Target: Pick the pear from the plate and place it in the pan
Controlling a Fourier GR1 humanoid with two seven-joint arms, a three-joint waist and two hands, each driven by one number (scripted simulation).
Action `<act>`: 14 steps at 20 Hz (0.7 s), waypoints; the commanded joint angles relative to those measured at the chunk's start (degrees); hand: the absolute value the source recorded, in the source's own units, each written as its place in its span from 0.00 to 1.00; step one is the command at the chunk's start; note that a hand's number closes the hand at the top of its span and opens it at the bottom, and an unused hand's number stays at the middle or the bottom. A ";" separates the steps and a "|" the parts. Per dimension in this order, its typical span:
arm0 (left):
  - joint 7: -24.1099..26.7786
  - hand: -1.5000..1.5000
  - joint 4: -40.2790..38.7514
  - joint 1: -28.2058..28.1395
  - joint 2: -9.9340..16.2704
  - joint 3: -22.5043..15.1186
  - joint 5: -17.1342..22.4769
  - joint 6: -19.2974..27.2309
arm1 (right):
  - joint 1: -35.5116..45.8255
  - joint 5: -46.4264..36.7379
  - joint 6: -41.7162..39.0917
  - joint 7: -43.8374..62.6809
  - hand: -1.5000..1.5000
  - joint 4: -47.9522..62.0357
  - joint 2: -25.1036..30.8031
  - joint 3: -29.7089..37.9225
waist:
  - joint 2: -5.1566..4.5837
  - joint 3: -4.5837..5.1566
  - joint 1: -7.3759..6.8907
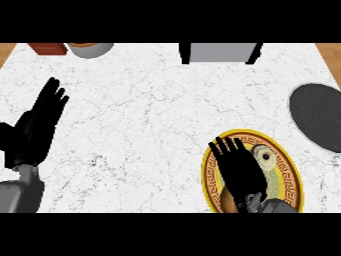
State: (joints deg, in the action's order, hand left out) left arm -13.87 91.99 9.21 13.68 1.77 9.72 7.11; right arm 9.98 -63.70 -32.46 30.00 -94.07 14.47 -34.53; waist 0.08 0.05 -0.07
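Pear point(262, 156) lay on yellow-rimmed plate point(285, 150), just right of right hand point(237, 170), whose straight fingers hovered over plate. Pan point(324, 117) sat farther right. Left hand point(34, 125) rested open at left edge.

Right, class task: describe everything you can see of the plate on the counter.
The plate is round, with a bright yellow rim, an orange-brown band carrying a key pattern, and a cream centre. It lies flat on the white marble counter at the lower right, just left of the dark pan. The right hand, fingers straight, hangs over its left half and hides much of it. A pale pear shows beside the hand.
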 commanded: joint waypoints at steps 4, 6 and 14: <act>-1.27 0.50 -0.12 1.61 0.36 2.23 0.66 -2.68 | 2.61 -1.74 1.72 -5.44 0.00 8.11 -2.82 2.37 | -0.09 -0.06 -0.11; -0.77 0.50 -0.46 1.10 -1.66 0.84 -1.61 -0.25 | 1.75 -3.04 6.14 -9.56 1.00 10.06 -1.30 1.05 | -0.11 -0.06 -0.10; -3.23 0.50 0.86 1.80 -1.59 1.97 -0.96 -1.34 | -0.58 -4.97 8.55 -12.95 1.00 8.56 -1.71 1.36 | -0.06 -0.06 0.11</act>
State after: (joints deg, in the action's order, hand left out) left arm -14.36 92.68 8.78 11.90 3.03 8.33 5.89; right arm 10.76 -67.16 -27.18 18.33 -86.65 13.40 -33.15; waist 0.65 0.79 0.06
